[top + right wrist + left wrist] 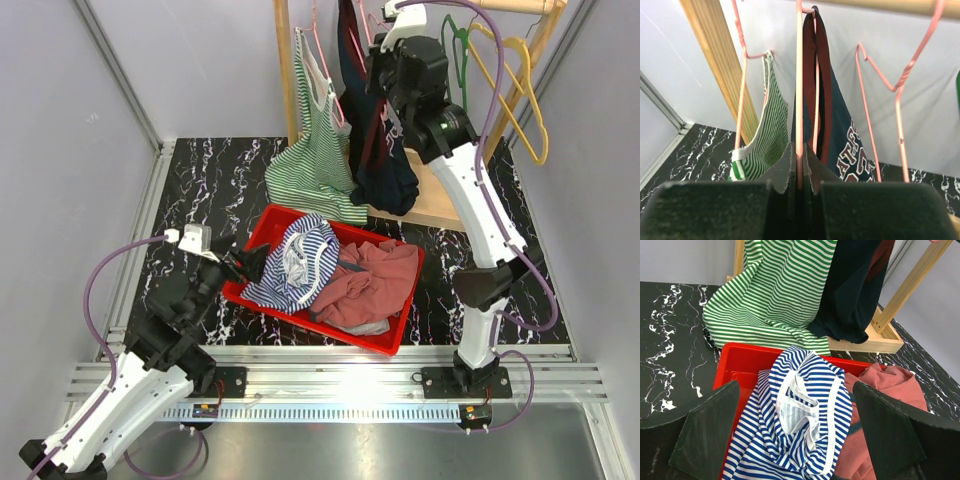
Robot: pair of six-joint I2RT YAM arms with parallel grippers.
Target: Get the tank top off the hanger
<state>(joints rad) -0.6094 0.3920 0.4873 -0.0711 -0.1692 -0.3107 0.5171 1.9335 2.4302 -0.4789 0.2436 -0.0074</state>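
A navy tank top (385, 160) with maroon trim and lettering hangs on a pink hanger (799, 75) from the wooden rack. My right gripper (799, 160) is shut on that hanger's wire, high up by the rail (368, 68). The navy tank top (840, 130) hangs just behind the fingers. A green-striped tank top (315, 150) hangs on another pink hanger to its left; it also shows in the right wrist view (767, 135). My left gripper (797, 425) is open and empty, well above the table at the left side of the red bin, which holds a blue-striped garment (805, 415).
The red bin (395, 335) also holds a rust-coloured garment (370, 285). The rack's wooden base (880, 342) stands behind it. An empty pink hanger (900, 100) hangs right of the navy top. A green hanger (460, 45) and a yellow one (525, 90) hang farther right.
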